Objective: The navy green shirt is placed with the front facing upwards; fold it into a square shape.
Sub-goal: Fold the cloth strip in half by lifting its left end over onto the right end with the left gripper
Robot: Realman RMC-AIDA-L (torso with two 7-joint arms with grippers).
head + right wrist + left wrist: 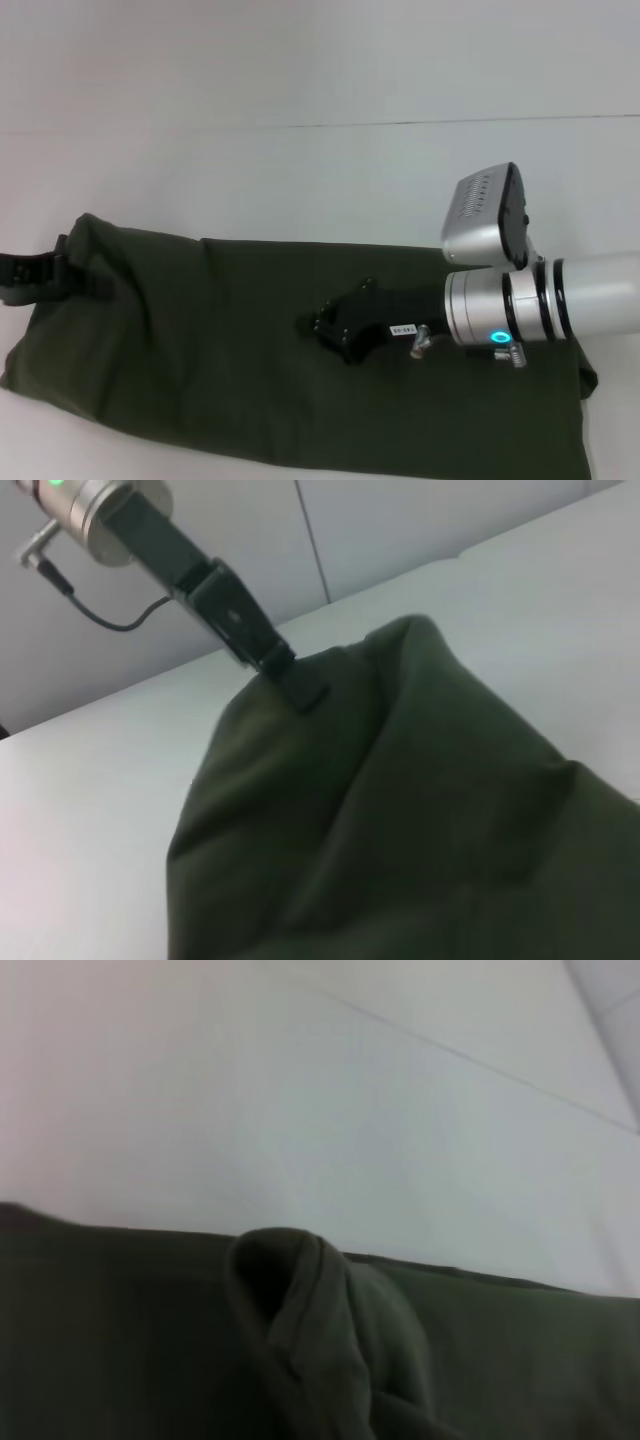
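Olive cloth is filling the near part of the head view: the navy green shirt (230,370) is lying across the white table (300,170) as a long band running side to side, already doubled lengthwise, so no lettering is showing. Over its middle the right gripper (318,326) is reaching in from the right on its silver forearm, its black fingers hovering just above or resting on the cloth; whether they are parted or closed I cannot tell, and they do not appear to be carrying any fabric. I judge it is waiting there to pin the band or mark a fold line while the other arm works. Farther off, at the band's left end, the left gripper (45,272) is pinching the shirt's upper corner, its black fingers clamped on a bunch of cloth; the right wrist view is showing that corner pulled up into a peak under the jaws, and the left wrist view is showing a rolled hem bunched right at the camera. That lifted end suggests the corner is being set down, soon to be released, with the band left at its full length. Beyond the shirt, bare tabletop is stretching back to a faint seam (400,123).
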